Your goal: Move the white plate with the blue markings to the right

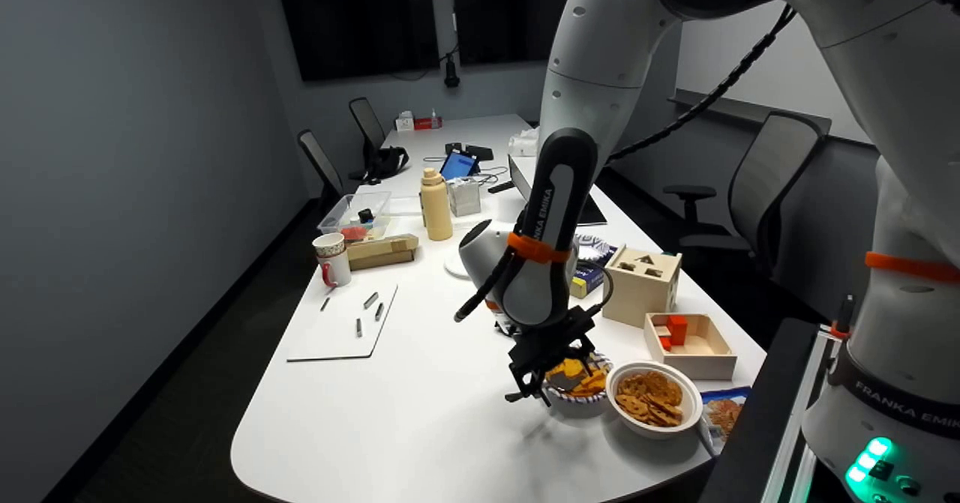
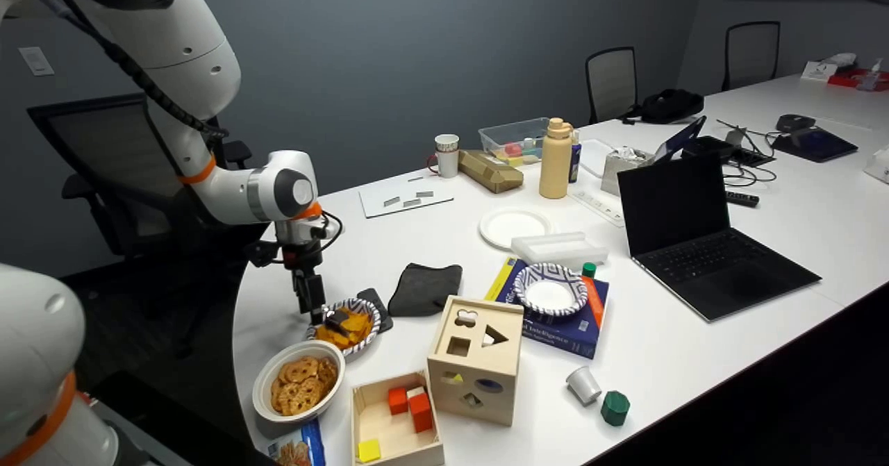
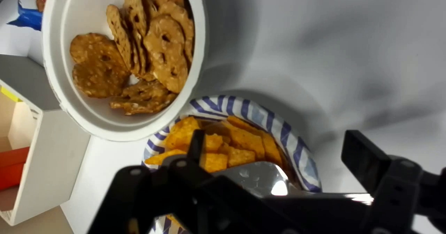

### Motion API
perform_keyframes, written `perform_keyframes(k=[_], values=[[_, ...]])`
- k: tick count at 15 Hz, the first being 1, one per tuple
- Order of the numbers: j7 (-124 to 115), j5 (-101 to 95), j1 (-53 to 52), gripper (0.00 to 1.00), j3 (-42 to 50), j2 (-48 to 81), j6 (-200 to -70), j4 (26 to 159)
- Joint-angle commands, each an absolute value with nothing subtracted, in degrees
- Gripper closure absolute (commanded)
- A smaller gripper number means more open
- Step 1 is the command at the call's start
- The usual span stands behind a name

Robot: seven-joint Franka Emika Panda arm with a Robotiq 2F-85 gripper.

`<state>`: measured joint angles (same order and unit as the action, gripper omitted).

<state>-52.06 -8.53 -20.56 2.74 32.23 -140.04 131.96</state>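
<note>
bowl (image 3: 89, 10) of pretzel crisps (image 3: 167, 49) near a wooden tray (image 2: 396, 435), black laptop (image 2: 674, 205) well apart

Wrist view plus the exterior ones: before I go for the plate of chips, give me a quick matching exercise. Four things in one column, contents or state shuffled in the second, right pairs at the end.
Things
1. Deep white bowl
2. White plate with blue markings, beside that bowl
3. Open wooden tray
4. Jaws

Contents or state
A. Standing apart in the wrist view
B. Holds red blocks and a yellow block
C. Holds yellow-orange chips
D. Holds brown crisps

Right pairs: 1-D, 2-C, 3-B, 4-A
</note>
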Motion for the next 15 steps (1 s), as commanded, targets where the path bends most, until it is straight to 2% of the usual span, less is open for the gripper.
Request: perform_keyframes(k=[1,15], values=[[-52.8,-9.1,-21.1,0.0,2.7,34.4,-137.4,129.7],[-55.2,-9.7,-21.3,0.0,5.5,35.8,-138.3,129.5]])
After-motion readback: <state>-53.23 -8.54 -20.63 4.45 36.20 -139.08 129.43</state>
